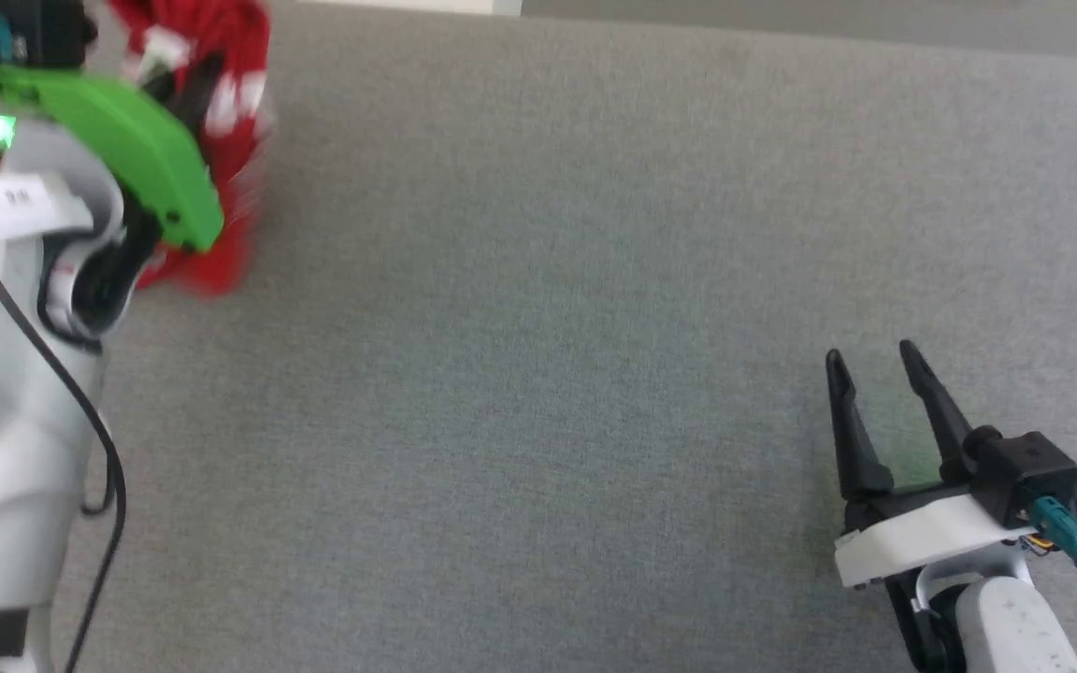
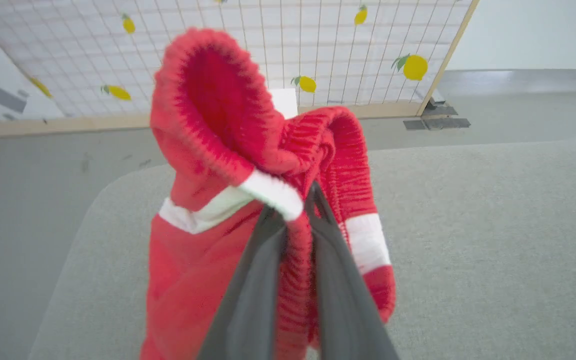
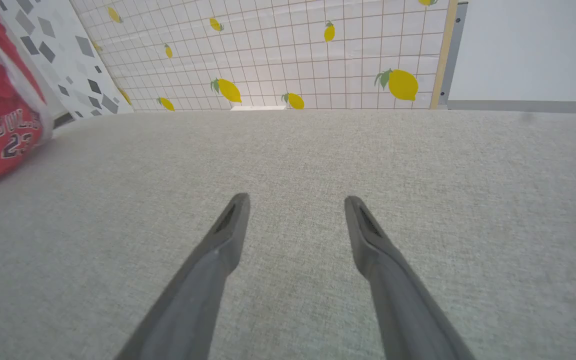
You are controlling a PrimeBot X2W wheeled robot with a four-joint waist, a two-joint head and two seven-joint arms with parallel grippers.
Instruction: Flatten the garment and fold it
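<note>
The garment (image 2: 208, 260) is bright red knit fabric with white stripe trim, bunched up and hanging from my left gripper (image 2: 295, 210), whose two dark fingers are shut on a ribbed fold of it. From the head, the garment (image 1: 230, 103) shows blurred at the top left, behind the green wrist of my left gripper (image 1: 193, 84). At the left edge of the right wrist view, the garment (image 3: 3, 130) shows dark lettering and digits. My right gripper (image 1: 870, 360) hovers open over the grey surface at the lower right, with nothing between its fingers (image 3: 230, 225).
A wide grey fabric-covered surface (image 1: 548, 327) spreads under both arms. Behind it stands a white tiled panel with yellow lemons (image 3: 318, 55) in a wooden frame. The surface's rounded left corner (image 2: 98, 200) drops to a grey floor.
</note>
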